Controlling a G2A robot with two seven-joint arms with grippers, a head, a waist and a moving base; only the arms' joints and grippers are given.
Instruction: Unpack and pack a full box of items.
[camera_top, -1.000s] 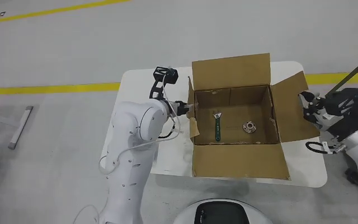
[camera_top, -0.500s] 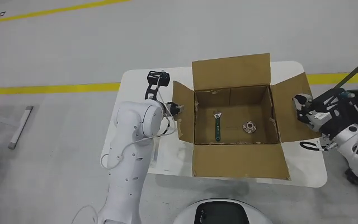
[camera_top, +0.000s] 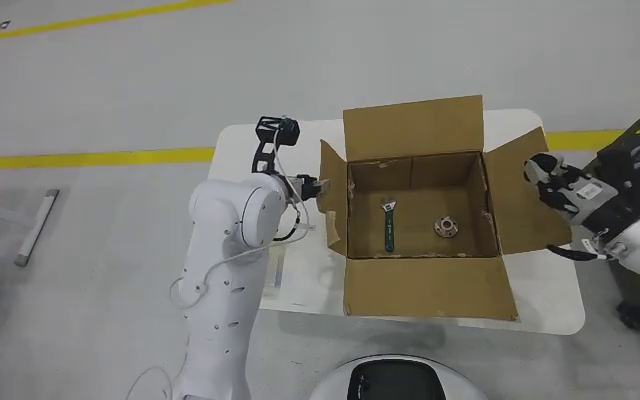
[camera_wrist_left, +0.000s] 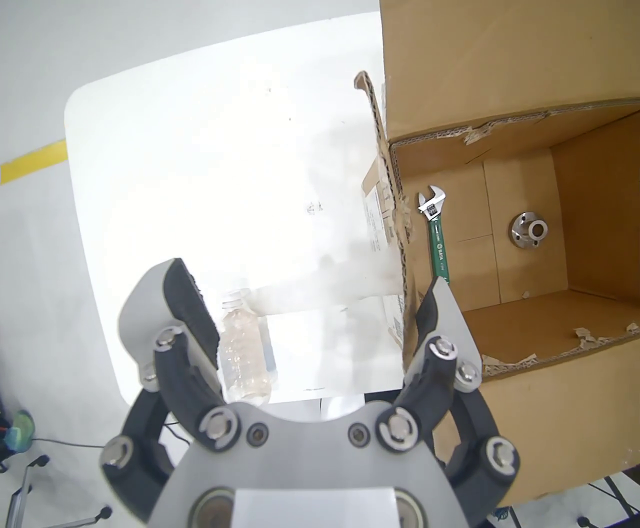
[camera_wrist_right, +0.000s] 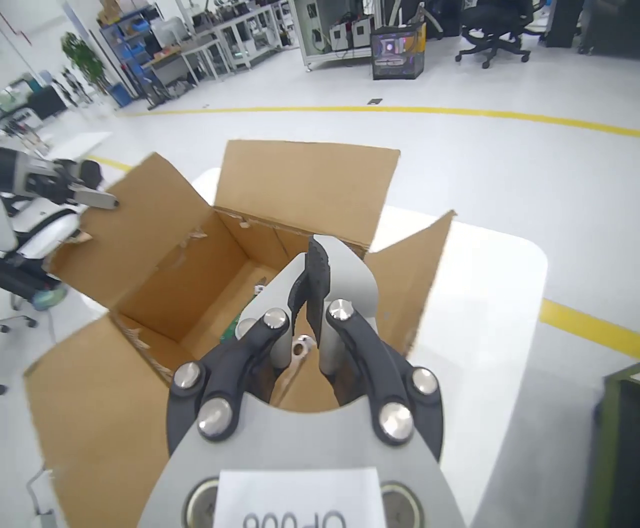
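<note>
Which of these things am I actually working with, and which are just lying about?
Job: box; wrench and flange inside it; bottle on the table, probably unpacked.
Lying about: grey bar on the floor; chair in the room behind.

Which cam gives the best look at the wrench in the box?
Left wrist view: the wrench lies large and close on the box floor, metal head and green handle clear. Top view shows it whole but small. Right wrist view gives just a green sliver past the right tool.
</note>
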